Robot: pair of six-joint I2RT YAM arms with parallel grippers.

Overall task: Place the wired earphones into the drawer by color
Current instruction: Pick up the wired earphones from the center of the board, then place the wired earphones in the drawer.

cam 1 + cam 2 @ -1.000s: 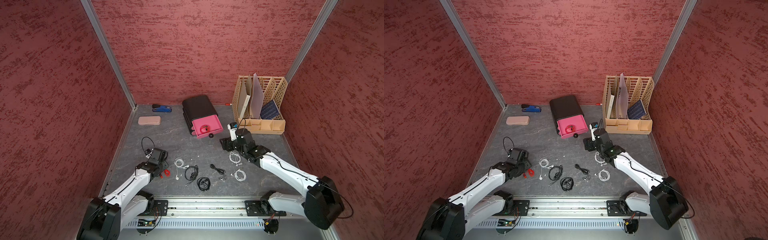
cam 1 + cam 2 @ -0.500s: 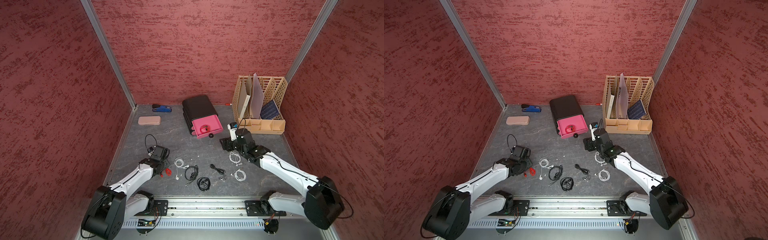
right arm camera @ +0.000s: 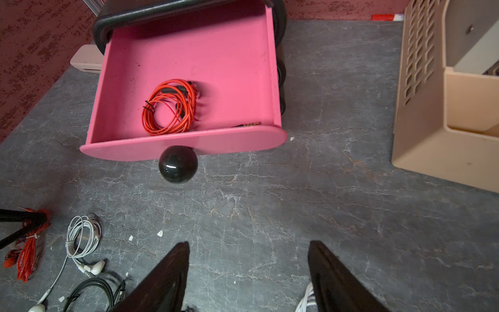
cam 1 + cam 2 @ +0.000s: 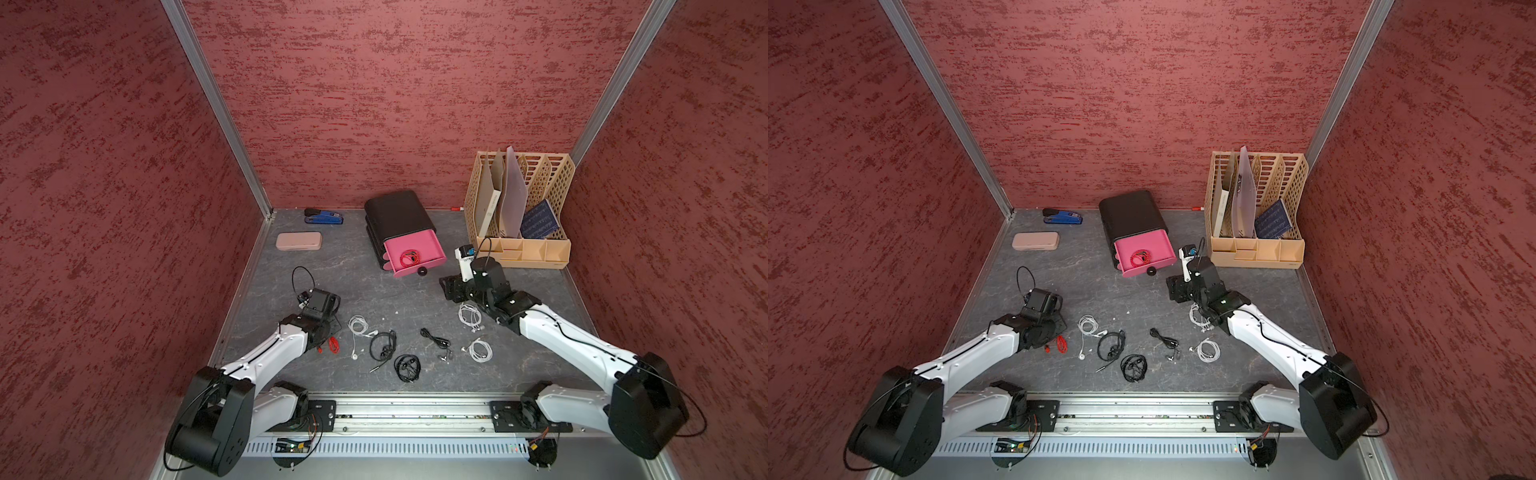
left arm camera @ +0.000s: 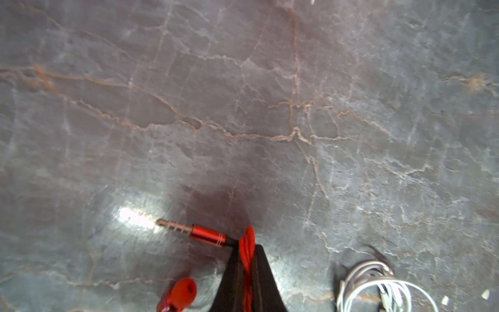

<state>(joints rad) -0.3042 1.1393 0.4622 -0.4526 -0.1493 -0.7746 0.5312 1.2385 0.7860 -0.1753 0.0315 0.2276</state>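
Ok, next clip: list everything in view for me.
drawer cabinet: one, black with pink drawers, back middle; top drawer open.
red earphones: two, red; one in top drawer, one on the table, pinched.
white earphones: three, white, table.
black earphones: three, black, table.
file rack: one, beige, back right.
case: one, pale pink, back left.
stapler: one, blue, back left corner.
left end effector: shut on red earphones.
right end effector: open, facing top drawer.

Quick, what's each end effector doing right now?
Left end effector: closed on the red earphones, with the cable pinched between its tips.
Right end effector: open, holding nothing.
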